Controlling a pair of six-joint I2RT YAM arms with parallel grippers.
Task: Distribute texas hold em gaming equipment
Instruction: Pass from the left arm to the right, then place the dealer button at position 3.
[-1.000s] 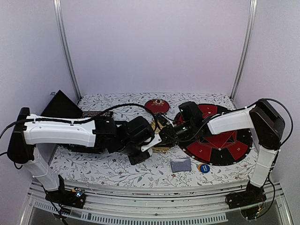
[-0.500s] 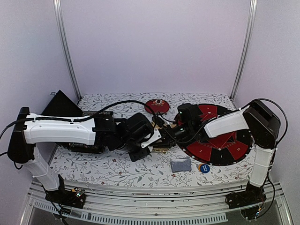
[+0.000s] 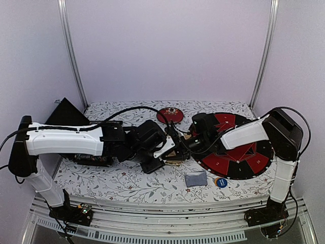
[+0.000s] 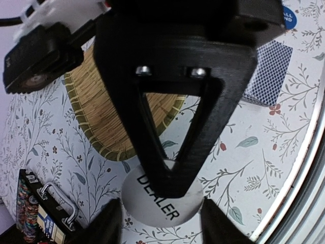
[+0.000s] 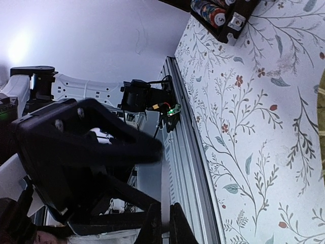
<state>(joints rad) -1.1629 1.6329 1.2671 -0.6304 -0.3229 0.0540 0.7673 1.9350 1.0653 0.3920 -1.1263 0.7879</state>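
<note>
A white round button [image 4: 152, 209] marked DEALER hangs above the floral cloth. My left gripper [image 4: 161, 217] is opening, with a fingertip at each side of its rim. My right gripper [image 5: 166, 224] is shut across the button's [image 5: 165, 193] flat faces, so it shows edge-on in the right wrist view. From above, the left gripper [image 3: 170, 147] and right gripper [image 3: 184, 144] meet over the woven bamboo tray [image 3: 175, 161]. The grey-blue card deck [image 3: 195, 178] and a blue chip [image 3: 221, 181] lie near the front edge.
A black case of poker chips [image 4: 35, 216] sits at the left under my left arm. A round red dish [image 3: 169, 114] stands at the back. A large red-and-black round board [image 3: 238, 150] fills the right side. A black wedge [image 3: 66, 114] stands at far left.
My right gripper's fingers have shut on the button. My left gripper has drifted a little toward the back, both staying together over the tray.
</note>
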